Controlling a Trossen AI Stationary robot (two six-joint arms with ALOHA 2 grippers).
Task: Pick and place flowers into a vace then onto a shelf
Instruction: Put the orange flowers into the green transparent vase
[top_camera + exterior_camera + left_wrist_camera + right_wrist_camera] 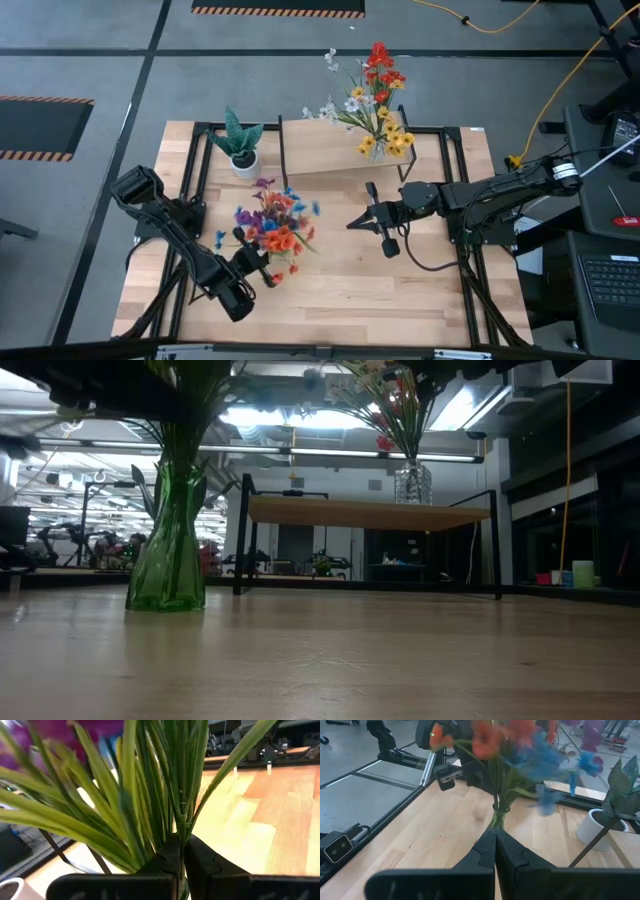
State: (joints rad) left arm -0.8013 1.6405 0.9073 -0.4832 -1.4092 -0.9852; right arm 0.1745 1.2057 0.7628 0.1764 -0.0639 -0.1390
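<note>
A green glass vase [168, 565] stands on the table's left half, holding purple, blue and orange flowers [275, 225]. My left gripper [262, 264] is at the bunch's near side, shut among the green stems and leaves [150, 805]. My right gripper [350, 223] hangs shut and empty to the right of the bunch, pointing at the vase [498, 817]. At the back, the shelf [370, 512] carries a clear glass vase [412, 485] with red, yellow and white flowers [380, 95]. My left gripper pinches one thin green stem [181, 827], which runs straight into the seam between its two fingertips. The fingers come nearly level from the table's near left. The stem rises among the leaves of the bunch; the fingers hide its lower end.
A spiky green plant in a white pot [241, 150] stands at the far left, beside the shelf. A black metal frame [190, 170] runs along the table's sides. Bare wood lies between the two grippers and along the near edge.
</note>
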